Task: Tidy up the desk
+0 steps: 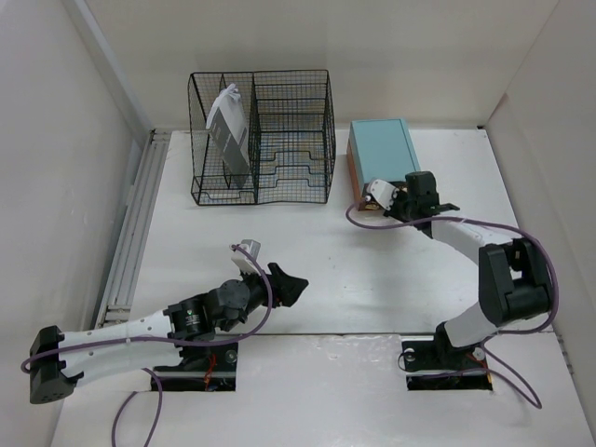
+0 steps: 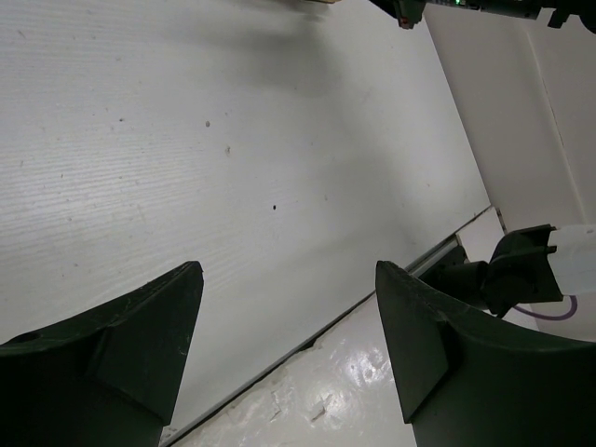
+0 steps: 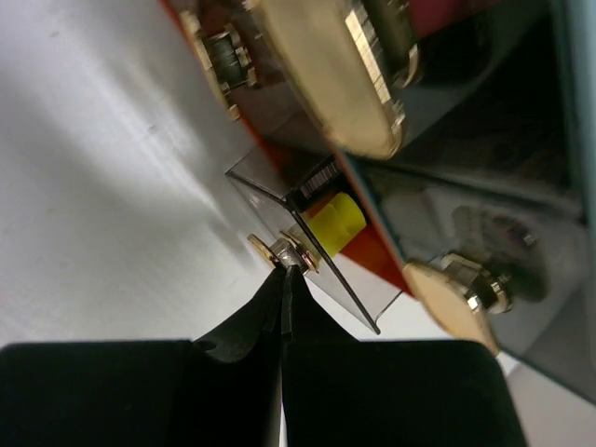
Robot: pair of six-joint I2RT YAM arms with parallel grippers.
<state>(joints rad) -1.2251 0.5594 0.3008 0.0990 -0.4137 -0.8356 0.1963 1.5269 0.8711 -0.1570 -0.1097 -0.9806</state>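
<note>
- A gold knob (image 3: 291, 251) is seen only in the right wrist view, touched by the clenched right gripper (image 3: 285, 279).
- The left gripper (image 2: 289, 270) is held released, well above the desk (image 2: 186, 140).

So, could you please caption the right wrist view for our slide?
Shut right gripper, tips at the gold knob of a clear drawer front.

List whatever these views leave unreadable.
- Right wrist view: what lies beyond the yellow piece, blurred and too close.
- Right wrist view: whether the right gripper actually pinches the gold knob; its tips hide the contact.
- Top view: the grey item in the wire rack, too small to name.
</note>
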